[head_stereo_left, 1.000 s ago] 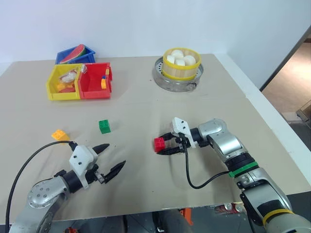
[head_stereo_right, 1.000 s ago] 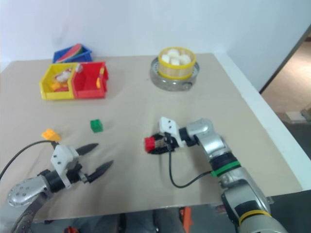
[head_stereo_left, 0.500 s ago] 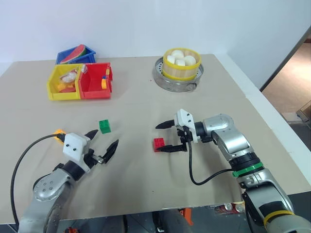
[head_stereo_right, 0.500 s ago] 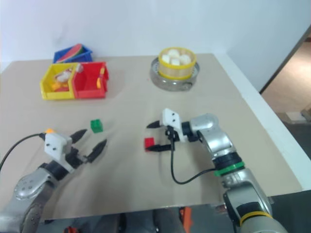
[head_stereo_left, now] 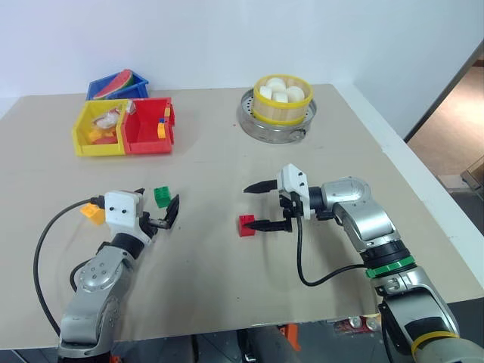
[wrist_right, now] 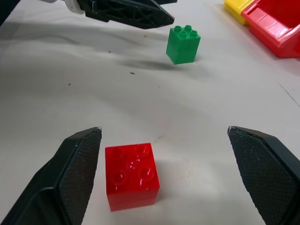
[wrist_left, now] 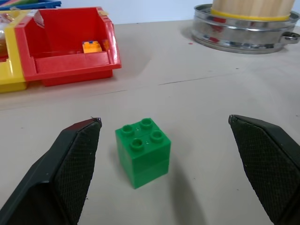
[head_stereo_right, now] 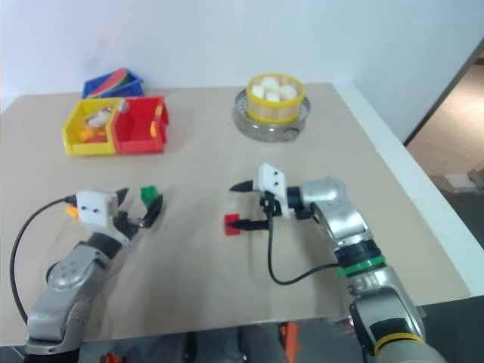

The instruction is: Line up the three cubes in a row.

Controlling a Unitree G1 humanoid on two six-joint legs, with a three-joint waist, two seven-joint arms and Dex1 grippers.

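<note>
The robot's right gripper (head_stereo_left: 263,206) is hanging just above the beige tabletop (head_stereo_left: 227,287), its two black fingers spread wide apart and pointing toward the robot's left, gripping nothing. A small red studded plastic cube (head_stereo_left: 246,224) is sitting upright on the table close to the lower fingertip; in the right wrist view it is lying between the open fingers, nearer one of them, and not touching either.

The left gripper (head_stereo_left: 157,209) is pointing forward with its fingers also spread wide and empty. A small green studded plastic cube (wrist_left: 142,151) is standing upright on the table between the fingertips, closer to one finger, with a gap on both sides.

A small orange-yellow studded plastic cube (head_stereo_left: 92,212) is resting on the table just beside the left wrist, on the robot's left.

Farther back, a yellow plastic bin (head_stereo_left: 83,141) and a red plastic bin (head_stereo_left: 148,144) are sitting side by side, with a blue plastic bin (head_stereo_left: 98,89) behind them. Toward the right rear, a round metal steamer tray (head_stereo_left: 249,121) is holding a yellow-rimmed basket (head_stereo_left: 281,112) of white buns.
</note>
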